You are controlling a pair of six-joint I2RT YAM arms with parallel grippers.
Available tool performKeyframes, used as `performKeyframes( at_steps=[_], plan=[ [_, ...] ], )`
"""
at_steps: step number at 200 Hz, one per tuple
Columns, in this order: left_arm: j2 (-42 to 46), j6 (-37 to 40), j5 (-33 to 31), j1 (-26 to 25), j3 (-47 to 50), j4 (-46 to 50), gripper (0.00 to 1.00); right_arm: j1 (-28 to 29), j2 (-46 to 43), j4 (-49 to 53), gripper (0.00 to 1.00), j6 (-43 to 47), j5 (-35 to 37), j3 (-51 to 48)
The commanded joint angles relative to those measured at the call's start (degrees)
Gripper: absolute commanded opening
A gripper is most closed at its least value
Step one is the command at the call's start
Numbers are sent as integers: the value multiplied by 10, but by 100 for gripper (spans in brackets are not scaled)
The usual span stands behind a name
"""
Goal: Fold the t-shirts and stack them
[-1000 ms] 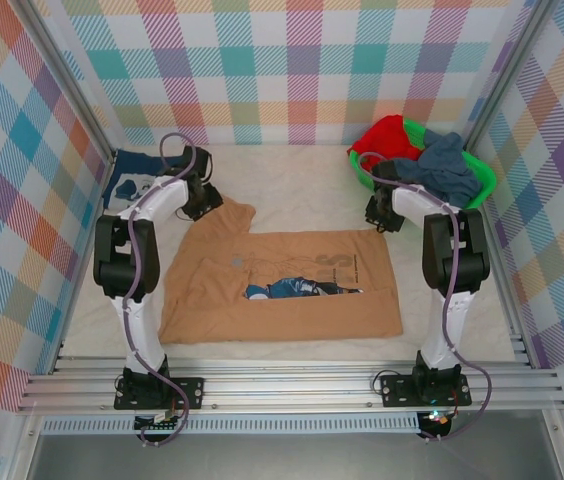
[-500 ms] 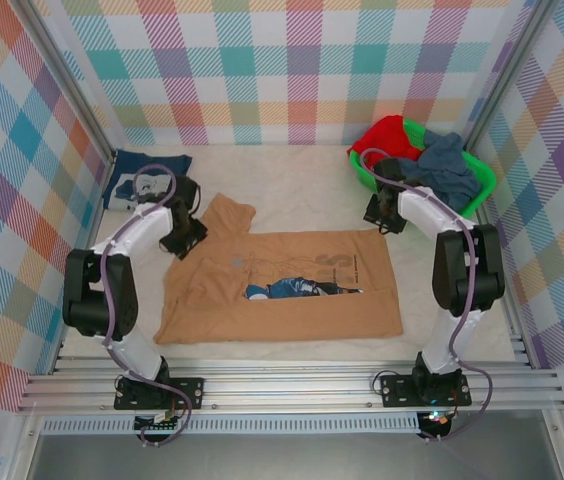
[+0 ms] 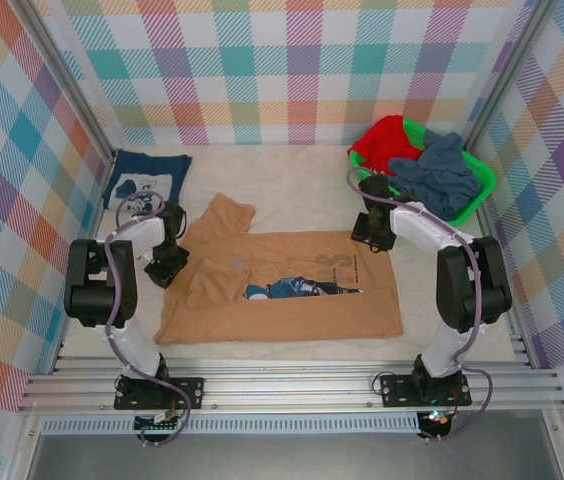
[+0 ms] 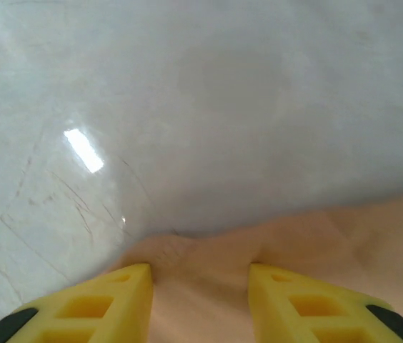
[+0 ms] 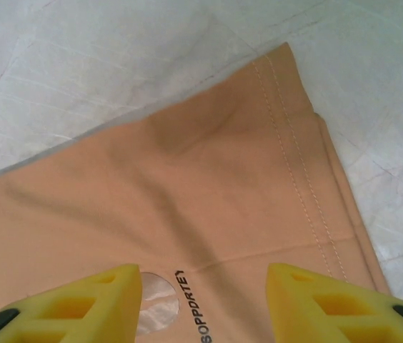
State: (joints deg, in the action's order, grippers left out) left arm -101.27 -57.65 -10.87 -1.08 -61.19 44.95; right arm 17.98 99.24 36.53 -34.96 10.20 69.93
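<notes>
The left hand [image 4: 200,275] is hanging part-open over the left edge of the tan-orange t-shirt [image 3: 292,312] lying on the tabletop [image 3: 302,190], the right hand [image 5: 205,279] over its far-right corner (both gripping nothing).

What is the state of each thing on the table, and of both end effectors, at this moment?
Tan tee: flat, partly folded, one sleeve sticking out.
Navy tee: folded, graphic up.
Basket: holding crumpled clothes.
Left end effector: open, at the tan tee's edge.
Right end effector: open, above the tan tee's corner.
</notes>
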Motion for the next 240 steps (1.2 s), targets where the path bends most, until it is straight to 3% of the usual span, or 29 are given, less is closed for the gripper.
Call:
performKeyframes(
  at_steps=[1, 35, 82, 132, 169, 240],
  plan=[
    [-8, -19, -40, 33, 15, 9, 40, -1, -14, 7, 49, -14, -10, -7],
    [-27, 24, -75, 74, -34, 43, 40, 0, -7, 0, 49, -30, -21, -9],
    [-46, 99, -53, 86, -78, 28, 40, -1, 38, -9, 49, -28, -27, 33],
    [33, 136, -65, 8, -147, 38, 45, 6, 135, -22, 43, -11, 25, 127],
    [24, 140, -37, -31, -201, 9, 45, 4, 206, -3, 41, 4, 51, 190],
    [11, 155, -11, -51, -245, -12, 43, 2, 249, -6, 36, -13, 41, 216]
  ],
)
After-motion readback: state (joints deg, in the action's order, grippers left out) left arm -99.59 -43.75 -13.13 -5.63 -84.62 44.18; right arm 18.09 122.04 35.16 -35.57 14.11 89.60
